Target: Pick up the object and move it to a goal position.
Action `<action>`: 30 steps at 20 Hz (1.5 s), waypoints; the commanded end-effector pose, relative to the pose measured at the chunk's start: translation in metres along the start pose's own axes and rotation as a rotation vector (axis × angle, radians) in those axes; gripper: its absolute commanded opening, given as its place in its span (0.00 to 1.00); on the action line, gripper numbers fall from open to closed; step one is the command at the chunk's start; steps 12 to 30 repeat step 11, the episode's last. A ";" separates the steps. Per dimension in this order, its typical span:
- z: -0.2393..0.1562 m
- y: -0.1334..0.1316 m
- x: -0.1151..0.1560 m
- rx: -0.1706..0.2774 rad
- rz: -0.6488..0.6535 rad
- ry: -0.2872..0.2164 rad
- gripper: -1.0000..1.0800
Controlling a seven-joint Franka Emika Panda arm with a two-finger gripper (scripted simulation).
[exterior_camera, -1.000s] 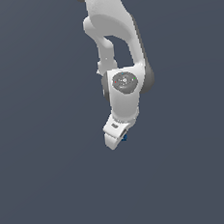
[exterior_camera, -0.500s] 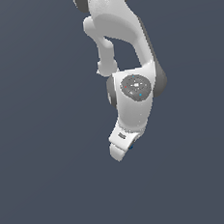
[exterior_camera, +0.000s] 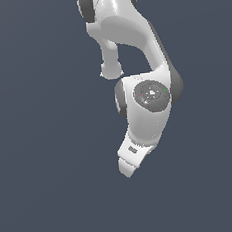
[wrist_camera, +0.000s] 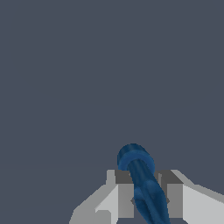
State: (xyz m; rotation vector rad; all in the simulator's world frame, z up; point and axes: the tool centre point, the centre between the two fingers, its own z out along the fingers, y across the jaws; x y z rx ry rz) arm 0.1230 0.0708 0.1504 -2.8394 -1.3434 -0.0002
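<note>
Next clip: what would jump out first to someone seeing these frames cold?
In the exterior view, the white arm fills the middle against a plain dark-grey backdrop, its gripper pointing downward. In the wrist view, a glossy dark-blue object, rod-like with a rounded end, sits between the grey fingers. It does not show in the exterior view.

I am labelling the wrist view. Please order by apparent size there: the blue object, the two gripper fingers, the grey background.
1. Grey background, by far the largest.
2. Blue object and the two fingers: similar; nearness to the camera leaves this unsure, so no ranking.
</note>
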 end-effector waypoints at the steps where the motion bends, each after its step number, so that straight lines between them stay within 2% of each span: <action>1: -0.003 0.003 0.005 0.000 0.000 0.000 0.00; 30: -0.006 0.008 0.012 0.000 0.000 0.000 0.00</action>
